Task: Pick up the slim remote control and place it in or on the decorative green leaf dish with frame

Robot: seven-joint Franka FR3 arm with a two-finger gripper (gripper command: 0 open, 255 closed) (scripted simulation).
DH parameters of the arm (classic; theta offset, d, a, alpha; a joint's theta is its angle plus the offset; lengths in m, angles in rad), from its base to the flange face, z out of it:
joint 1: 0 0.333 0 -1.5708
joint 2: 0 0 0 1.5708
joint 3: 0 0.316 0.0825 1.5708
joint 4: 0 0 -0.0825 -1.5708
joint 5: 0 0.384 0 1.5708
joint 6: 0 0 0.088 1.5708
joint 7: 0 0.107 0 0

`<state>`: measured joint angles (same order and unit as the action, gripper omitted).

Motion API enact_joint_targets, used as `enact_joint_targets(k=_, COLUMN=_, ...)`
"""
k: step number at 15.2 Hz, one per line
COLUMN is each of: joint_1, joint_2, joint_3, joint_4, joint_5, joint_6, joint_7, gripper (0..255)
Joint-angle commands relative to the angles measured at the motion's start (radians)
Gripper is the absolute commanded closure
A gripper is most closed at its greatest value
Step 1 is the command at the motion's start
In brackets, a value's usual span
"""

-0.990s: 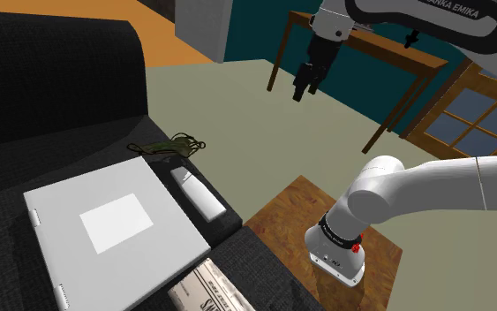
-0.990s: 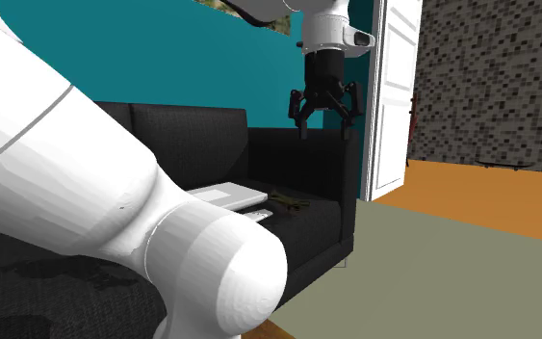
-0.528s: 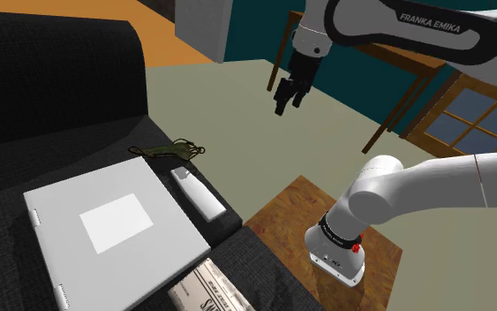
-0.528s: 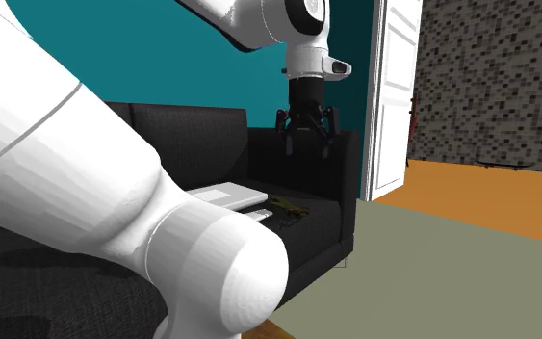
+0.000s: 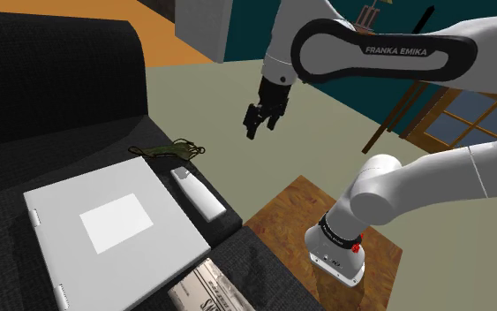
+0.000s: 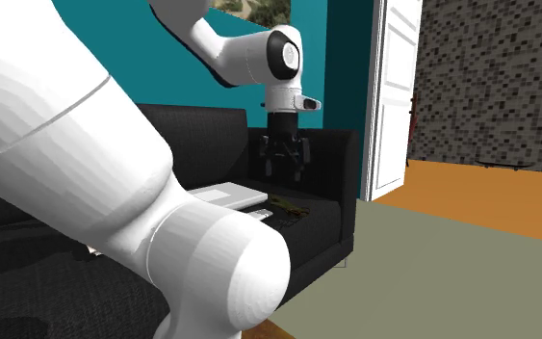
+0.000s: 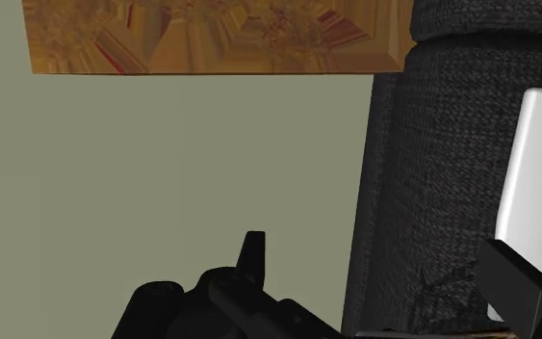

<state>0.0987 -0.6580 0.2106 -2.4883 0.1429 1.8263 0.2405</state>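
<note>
Shoulder view, nearest first. A folded newspaper (image 5: 204, 287) lies at the front of the black sofa (image 5: 52, 79) seat, against the near corner of a flat white case (image 5: 105, 225) with a paler rectangle on its lid. To the shoulder view's right of these, a wooden box stand (image 5: 282, 208) sits on the floor and carries the arm base (image 5: 336, 247).

Next back is the slim remote control (image 5: 198, 193). It is white and lies flat on the seat, just beside the case's edge and close to the seat's outer edge. Just beyond its far end, also on the seat, is the leaf dish (image 5: 169, 147), dark green with a thin wiry outline. Cannot tell whether the two touch.

The tool (image 5: 253, 131) hangs in the air off the sofa, over the grey-green floor (image 5: 237, 79). It is above the dish and to the shoulder view's right of it, well apart from the remote.

In the wrist view the two black fingertips (image 7: 251, 252) stand spread, with nothing gripped between them. Under the tool are the floor and the sofa's textured side. A white rounded slab (image 7: 538, 183) lies on the seat; cannot tell whether it is the remote or the case.

In the second exterior view the tool points down in front of the sofa back.

Farthest back are a teal wall (image 5: 246, 26), a wood-framed window (image 5: 467, 124), a white door (image 6: 394, 96) and orange flooring (image 5: 87, 13).
</note>
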Motion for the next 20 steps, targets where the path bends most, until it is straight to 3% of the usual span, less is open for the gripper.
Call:
enact_joint_targets(k=1, joint_1=0.013, joint_2=0.045, joint_3=0.040, joint_4=-0.010, joint_5=0.025, joint_6=0.061, joint_7=0.042, gripper=0)
enact_joint_targets(k=10, joint_1=0.041, joint_2=0.297, joint_3=0.204, joint_4=0.018, joint_5=0.071, joint_6=0.310, joint_7=0.220, gripper=0)
enact_joint_targets(k=16, joint_1=0.042, joint_2=0.517, joint_3=0.304, joint_4=0.097, joint_5=0.013, joint_6=0.460, joint_7=0.373, gripper=0)
enact_joint_targets(k=20, joint_1=0.043, joint_2=0.551, joint_3=0.311, joint_4=0.083, joint_5=-0.002, joint_6=0.507, joint_7=0.387, gripper=0)
